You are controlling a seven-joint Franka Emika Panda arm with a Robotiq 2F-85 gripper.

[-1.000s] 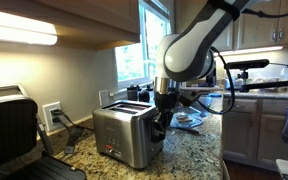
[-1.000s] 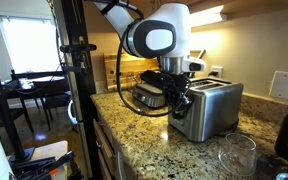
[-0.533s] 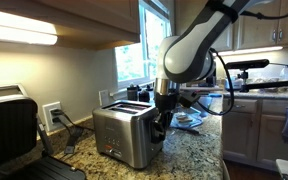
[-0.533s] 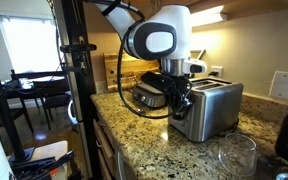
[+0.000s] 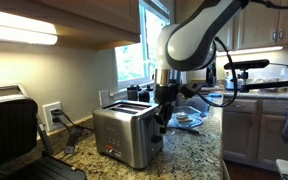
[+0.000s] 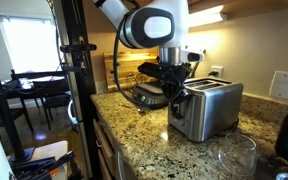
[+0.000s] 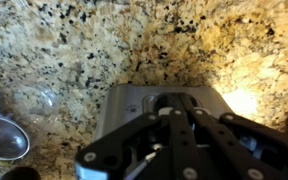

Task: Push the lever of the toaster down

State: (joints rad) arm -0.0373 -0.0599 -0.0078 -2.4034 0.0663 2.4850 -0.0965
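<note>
The toaster (image 5: 127, 135) stands on the speckled stone table (image 5: 196, 152) near the wall, its two slots facing up. In the wrist view I look down on its top. My end effector (image 5: 164, 110) hangs at the narrow end of it, the end that faces away from the wall, close against the upper edge there (image 6: 176, 86). Its fingers look pressed together with nothing between them, though the wrist view (image 7: 174, 135) is dark and blurred.

I cannot make out the lever itself; my own end effector hides that end in both exterior views.

I judge the toaster to be a light, stiff metal box with smooth, slippery sides, so it could slide on the table or tip if pushed sideways. The lever is probably a small sprung tab that resists and then latches at the bottom. I would not grip anything. I would rest the fingertips flat on top of the tab and press straight down, keeping the force in line with the toaster's end face.
</note>
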